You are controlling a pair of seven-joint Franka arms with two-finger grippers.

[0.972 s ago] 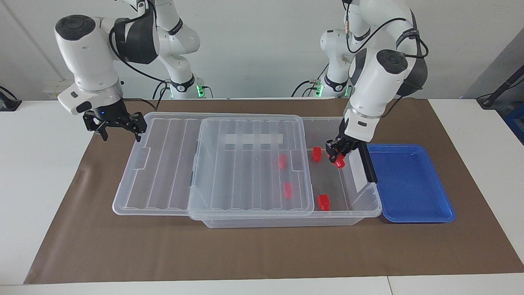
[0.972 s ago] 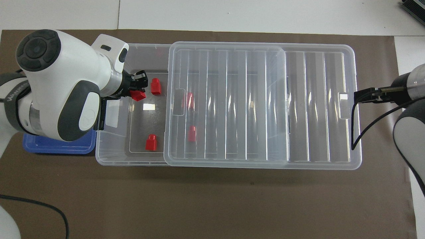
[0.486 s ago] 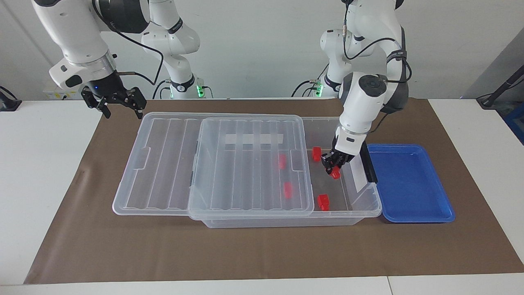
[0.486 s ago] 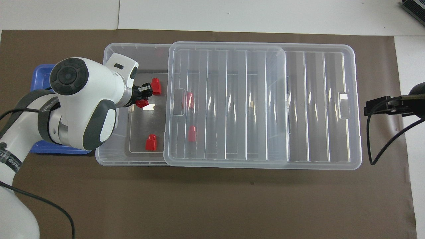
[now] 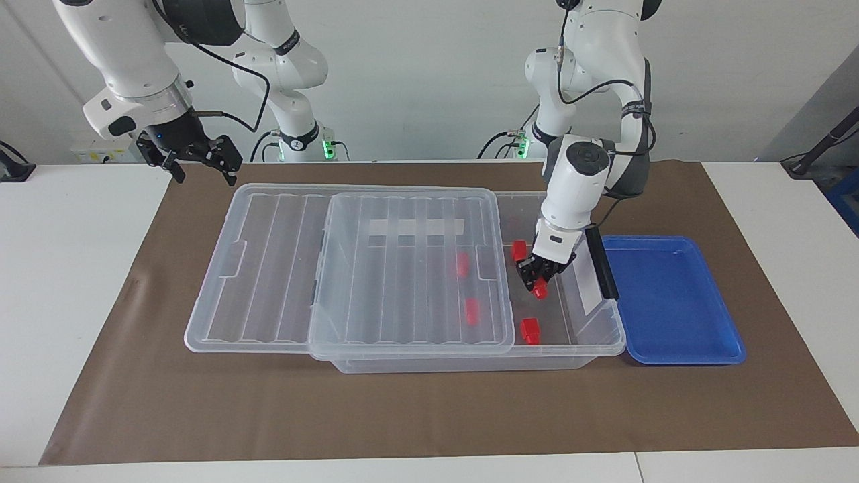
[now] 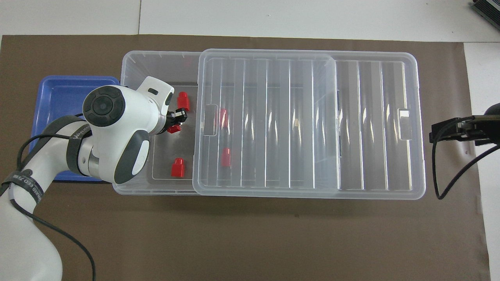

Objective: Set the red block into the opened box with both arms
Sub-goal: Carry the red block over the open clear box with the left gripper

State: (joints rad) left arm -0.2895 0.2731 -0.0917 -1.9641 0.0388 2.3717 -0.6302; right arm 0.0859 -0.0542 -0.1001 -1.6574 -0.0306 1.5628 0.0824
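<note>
Facing view, read across from the right arm's end of the table. I use the box (image 5: 570, 352) as the reference landmark throughout.

1. Right gripper (image 5: 199, 161): I see it raised in the air off the box's end toward the right arm, above the brown mat (image 5: 429, 416). Its fingers stand spread apart and nothing is between them. The right arm waits here.

2. Lid (image 5: 282, 268): the clear ribbed lid lies slid along the box toward the right arm's end, overhanging that end and leaving the box open at the left arm's end. A white label strip (image 5: 416, 227) shows through the lid; I cannot read any writing on it.

3. Blocks at rest: two red blocks lie in the box under the lid (image 5: 462, 264) (image 5: 472, 312). Two more stand in the open part, one nearer to the robots (image 5: 518, 251) and one near the box wall farthest from them (image 5: 530, 331).

4. Left gripper (image 5: 537, 276): it is lowered into the open part of the box, fingers clenched on the red block (image 5: 540, 289), which hangs tilted at the fingertips between the two standing blocks. I cannot tell whether it touches the box floor.

5. Black handle bar (image 5: 600, 263): it sits at the box's end wall toward the left arm, just beside the left gripper's wrist.

6. Blue tray (image 5: 671, 302): it lies just beside the box at the left arm's end.

Lettering on the left arm's dark band in the overhead view (image 6: 27, 187) is not legible to me.
</note>
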